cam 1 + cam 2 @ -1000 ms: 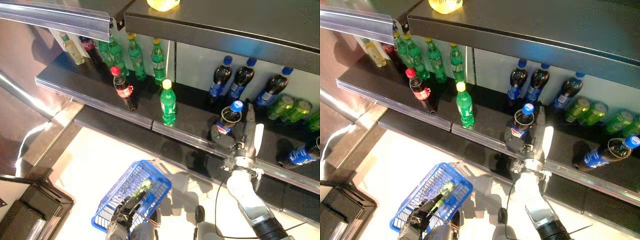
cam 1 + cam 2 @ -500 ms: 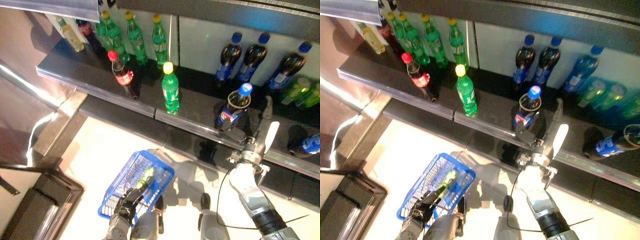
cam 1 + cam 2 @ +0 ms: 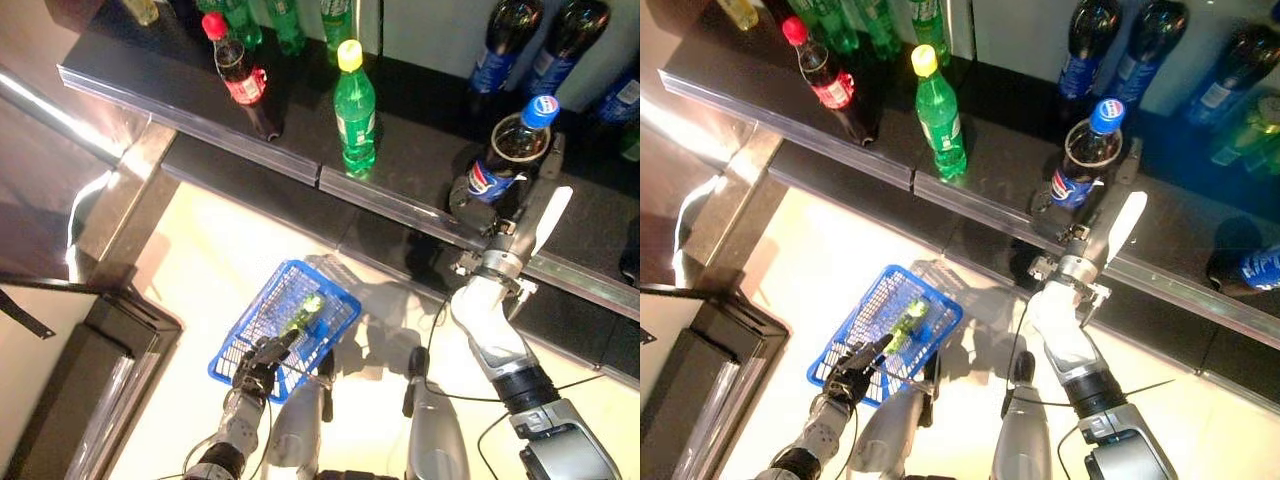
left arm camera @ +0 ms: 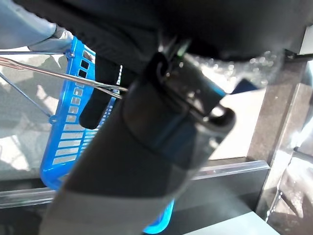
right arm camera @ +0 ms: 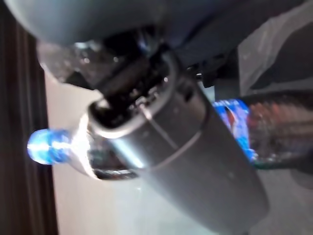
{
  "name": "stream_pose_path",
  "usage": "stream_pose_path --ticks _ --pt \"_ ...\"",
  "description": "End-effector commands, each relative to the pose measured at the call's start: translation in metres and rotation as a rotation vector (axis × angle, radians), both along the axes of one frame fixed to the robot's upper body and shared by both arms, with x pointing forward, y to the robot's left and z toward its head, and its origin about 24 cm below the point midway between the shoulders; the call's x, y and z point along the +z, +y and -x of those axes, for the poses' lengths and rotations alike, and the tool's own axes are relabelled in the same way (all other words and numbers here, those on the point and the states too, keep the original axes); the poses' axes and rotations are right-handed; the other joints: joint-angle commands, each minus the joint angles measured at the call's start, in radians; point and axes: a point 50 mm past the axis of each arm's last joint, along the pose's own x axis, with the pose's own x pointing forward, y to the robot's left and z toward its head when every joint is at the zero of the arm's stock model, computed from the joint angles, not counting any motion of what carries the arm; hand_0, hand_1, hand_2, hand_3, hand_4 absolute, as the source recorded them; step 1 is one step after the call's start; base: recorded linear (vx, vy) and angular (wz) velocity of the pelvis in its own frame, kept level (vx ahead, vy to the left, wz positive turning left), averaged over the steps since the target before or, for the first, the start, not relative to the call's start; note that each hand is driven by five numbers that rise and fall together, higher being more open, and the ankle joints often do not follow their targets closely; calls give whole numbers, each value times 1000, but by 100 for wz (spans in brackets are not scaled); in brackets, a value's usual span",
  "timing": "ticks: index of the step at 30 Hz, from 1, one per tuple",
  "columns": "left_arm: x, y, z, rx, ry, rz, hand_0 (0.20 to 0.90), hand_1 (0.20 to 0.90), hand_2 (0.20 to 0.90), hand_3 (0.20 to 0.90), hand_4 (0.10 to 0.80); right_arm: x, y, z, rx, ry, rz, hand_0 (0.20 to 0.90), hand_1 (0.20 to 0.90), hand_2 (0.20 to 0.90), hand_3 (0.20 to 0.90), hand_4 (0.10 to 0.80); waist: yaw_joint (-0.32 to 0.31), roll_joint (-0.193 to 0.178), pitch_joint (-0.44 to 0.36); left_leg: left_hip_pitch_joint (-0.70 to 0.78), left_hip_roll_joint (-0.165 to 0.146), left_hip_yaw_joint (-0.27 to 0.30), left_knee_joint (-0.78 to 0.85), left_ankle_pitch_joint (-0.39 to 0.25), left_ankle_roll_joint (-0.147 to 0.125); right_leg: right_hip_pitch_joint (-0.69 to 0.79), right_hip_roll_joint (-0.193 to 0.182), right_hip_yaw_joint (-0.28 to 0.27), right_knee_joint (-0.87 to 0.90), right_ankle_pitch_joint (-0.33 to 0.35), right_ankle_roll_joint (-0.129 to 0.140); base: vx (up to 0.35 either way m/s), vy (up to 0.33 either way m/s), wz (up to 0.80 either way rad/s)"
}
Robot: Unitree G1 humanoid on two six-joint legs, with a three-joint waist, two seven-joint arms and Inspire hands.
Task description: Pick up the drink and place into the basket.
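A dark cola bottle (image 3: 503,155) with a blue cap stands upright at the front of the black shelf (image 3: 300,140). My right hand (image 3: 505,232) is open around its lower part, dark fingers (image 3: 464,192) on one side and the white-covered thumb (image 3: 548,215) on the other. The bottle also shows past that hand in the right wrist view (image 5: 266,132). My left hand (image 3: 258,362) is shut on the thin wire handles of the blue basket (image 3: 258,318), which hangs low at the left above the pale floor. A green bottle (image 3: 303,312) lies in it.
On the shelf stand a green bottle with a yellow cap (image 3: 354,110), a red-capped cola bottle (image 3: 240,80) and dark blue-labelled bottles (image 3: 505,45) at the back. A lower dark shelf (image 3: 300,215) runs under the front rail. A dark cabinet (image 3: 90,400) stands at the lower left.
The camera has tipped down and closer, so the upper shelf has left the view. My right hand has stayed open at the cola bottle, which still stands upright.
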Motion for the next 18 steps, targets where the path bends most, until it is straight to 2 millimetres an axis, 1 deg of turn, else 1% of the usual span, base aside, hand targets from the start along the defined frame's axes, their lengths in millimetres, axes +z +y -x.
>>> stream_pose_path --ticks 1,7,9,13,14,15,16,18 --pt "-32 14 60 2 208 -29 300 300 300 200 100 76 9 -2 33 -326 -60 900 900 900 900 800 15 -41 22 -82 -8 -57 109 43 11 45 -40 -45 13 9 -42 8 43 1" --pt "-28 10 52 -15 181 -17 300 300 300 200 100 96 -1 -10 -6 -368 -90 900 900 900 900 800 29 -34 22 -117 -15 -59 129 43 16 6 -42 -42 38 4 -46 2 12 0" --pt "-28 10 51 -17 179 -17 300 300 300 200 100 99 -3 -11 -12 -375 -102 900 900 900 900 800 31 -34 22 -122 -16 -60 134 43 17 2 -42 -43 42 2 -47 0 0 0" --pt "-27 13 50 -24 180 -22 300 300 300 200 100 106 -14 -14 -8 -386 -169 900 900 900 900 800 39 -37 22 -130 -19 -60 146 32 21 -6 -44 -43 56 -5 -49 0 0 0" --pt "-27 13 50 -26 181 -22 300 300 300 200 100 109 -15 -14 -12 -392 -173 634 634 634 590 490 40 -37 22 -133 -19 -60 151 28 22 -10 -45 -44 62 -7 -49 0 0 0" --pt "-27 14 49 -26 181 -23 300 300 300 200 100 110 -15 -14 -14 -395 -176 448 448 448 373 273 40 -38 22 -136 -20 -60 155 28 23 -14 -45 -43 67 -10 -50 0 0 0" --pt "-26 14 49 -26 182 -23 300 300 300 200 100 112 -17 -14 -17 -403 -181 300 300 300 200 100 41 -38 22 -139 -21 -61 161 26 24 -18 -44 -42 76 -13 -51 9 0 4" --pt "-26 15 48 -24 183 -23 300 300 300 200 100 115 -18 -14 -17 -408 -185 300 300 300 200 100 40 -39 22 -143 -22 -61 172 22 25 -23 -45 -41 89 -19 -53 14 6 5"
